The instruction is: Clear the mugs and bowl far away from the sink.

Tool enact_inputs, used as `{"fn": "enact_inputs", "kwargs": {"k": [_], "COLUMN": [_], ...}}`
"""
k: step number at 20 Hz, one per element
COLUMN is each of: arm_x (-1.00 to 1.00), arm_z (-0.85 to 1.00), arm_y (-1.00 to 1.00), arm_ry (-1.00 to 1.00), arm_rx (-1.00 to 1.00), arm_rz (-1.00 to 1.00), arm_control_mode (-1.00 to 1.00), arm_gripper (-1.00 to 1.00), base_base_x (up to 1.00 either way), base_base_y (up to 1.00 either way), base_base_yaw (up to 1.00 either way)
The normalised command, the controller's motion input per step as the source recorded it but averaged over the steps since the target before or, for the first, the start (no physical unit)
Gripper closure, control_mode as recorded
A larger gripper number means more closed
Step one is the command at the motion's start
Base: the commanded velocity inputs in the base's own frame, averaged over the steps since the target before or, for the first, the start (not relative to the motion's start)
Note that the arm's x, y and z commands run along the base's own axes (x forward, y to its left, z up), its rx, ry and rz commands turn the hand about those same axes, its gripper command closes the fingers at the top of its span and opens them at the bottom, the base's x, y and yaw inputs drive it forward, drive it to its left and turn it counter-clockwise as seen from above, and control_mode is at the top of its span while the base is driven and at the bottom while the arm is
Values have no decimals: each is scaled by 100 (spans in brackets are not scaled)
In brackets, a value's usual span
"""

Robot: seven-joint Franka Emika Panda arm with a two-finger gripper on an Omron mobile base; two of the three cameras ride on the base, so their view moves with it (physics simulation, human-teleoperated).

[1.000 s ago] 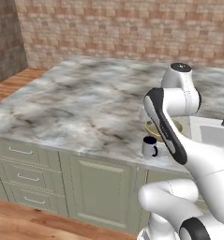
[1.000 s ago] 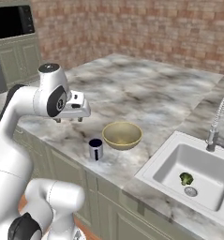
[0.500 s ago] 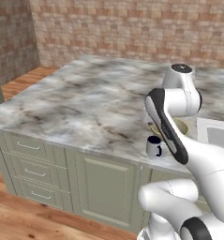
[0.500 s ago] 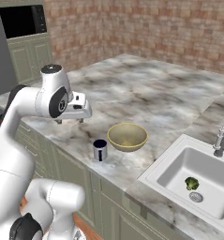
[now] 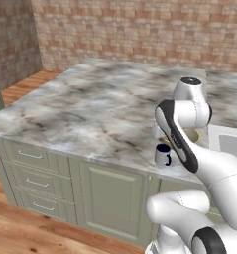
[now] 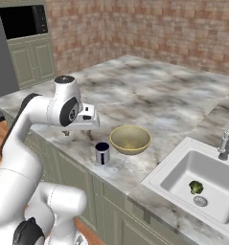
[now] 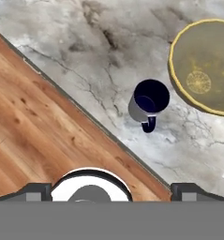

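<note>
A white mug [image 6: 102,153] with a dark navy inside stands upright near the counter's front edge, also seen as the mug [image 5: 163,154] and the mug [image 7: 150,101]. Just behind it sits the wide yellowish bowl [image 6: 130,139], the same bowl [image 7: 205,65], partly hidden by my arm as the bowl [image 5: 192,135]. The white sink [image 6: 202,177] lies to their right. My gripper [image 6: 76,134] hangs over the counter edge, left of the mug and apart from it. Its fingertips [image 7: 36,190] stand wide apart and open, with nothing between them.
A chrome faucet [image 6: 228,136] rises behind the sink, and a green broccoli floret [image 6: 196,187] lies in the basin. The marble counter [image 5: 100,104] stretches far to the left and back toward the brick wall. A microwave [image 6: 25,21] sits in the cabinets at far left.
The base has driven, so both base views have shifted and the counter sits further right in view. Mug and bowl keep their places on the counter. The gripper stays open.
</note>
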Motion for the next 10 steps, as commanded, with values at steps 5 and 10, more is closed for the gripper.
{"fn": "enact_inputs", "kwargs": {"k": [5, 10], "arm_x": [12, 20], "arm_z": [-51, -42], "arm_y": [-13, -13], "arm_ry": [14, 9], "arm_rx": [0, 0], "arm_rz": [0, 0], "arm_control_mode": [-100, -100], "arm_gripper": [-100, -100], "base_base_x": [0, 0], "base_base_y": [0, 0], "base_base_yaw": [0, 0]}}
